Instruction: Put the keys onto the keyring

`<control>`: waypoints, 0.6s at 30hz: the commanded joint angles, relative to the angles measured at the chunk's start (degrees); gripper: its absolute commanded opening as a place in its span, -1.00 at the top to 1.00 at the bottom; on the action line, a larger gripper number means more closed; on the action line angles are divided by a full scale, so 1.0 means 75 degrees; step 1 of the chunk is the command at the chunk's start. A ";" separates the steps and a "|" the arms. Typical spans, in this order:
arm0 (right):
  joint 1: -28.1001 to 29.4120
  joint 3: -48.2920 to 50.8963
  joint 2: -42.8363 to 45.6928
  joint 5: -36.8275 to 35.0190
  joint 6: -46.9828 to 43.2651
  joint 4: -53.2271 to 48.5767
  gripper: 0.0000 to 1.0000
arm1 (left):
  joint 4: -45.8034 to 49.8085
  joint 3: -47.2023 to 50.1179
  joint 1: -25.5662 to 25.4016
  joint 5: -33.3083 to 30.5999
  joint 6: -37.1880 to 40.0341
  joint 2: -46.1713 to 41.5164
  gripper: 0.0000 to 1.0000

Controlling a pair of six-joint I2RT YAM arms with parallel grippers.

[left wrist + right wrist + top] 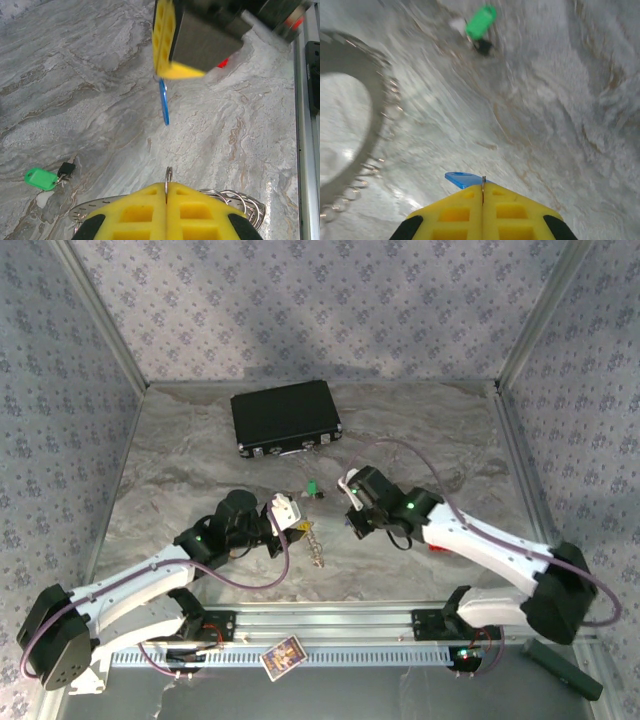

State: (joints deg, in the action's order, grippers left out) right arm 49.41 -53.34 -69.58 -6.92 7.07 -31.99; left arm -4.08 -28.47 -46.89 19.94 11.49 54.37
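Note:
My left gripper (167, 186) is shut on a thin loop of the silvery keyring (169, 174); more of its loops (242, 201) fan out behind the yellow fingers. From above, the keyring (316, 545) dangles below the left gripper (290, 515). My right gripper (483, 186) is shut on the small wire ring of the blue key (462, 179). In the left wrist view that blue key (164, 102) hangs under the right gripper (165, 70), above the table. The green key (314, 489) lies on the table between and beyond both grippers, with its black-headed key (65, 170) beside the green head (41, 178).
A black case (286, 418) lies at the back of the marble table (180, 460). A red piece (437, 545) peeks out beside the right arm. An orange tag (282, 655) sits on the front rail (340, 625). Patterned walls close off three sides.

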 commanded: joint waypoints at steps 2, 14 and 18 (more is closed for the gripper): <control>0.0068 0.0414 0.0681 0.0772 -0.0653 0.0969 1.00 | -0.0177 -0.0072 -0.0043 0.0245 -0.0017 -0.0093 1.00; 0.0364 0.1454 0.1602 0.2960 -0.2043 0.2159 1.00 | -0.0353 0.0038 -0.0081 0.0850 0.0690 -0.0078 1.00; 0.0352 0.1358 0.1613 0.3191 -0.2309 0.1881 1.00 | -0.0465 0.0093 -0.0110 0.0909 0.0957 -0.0087 1.00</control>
State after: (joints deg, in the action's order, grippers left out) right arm 51.90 -42.24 -58.37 12.86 -6.66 -16.95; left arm -4.64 -27.90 -47.07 24.29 15.70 54.50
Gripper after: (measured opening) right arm 0.052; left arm 0.045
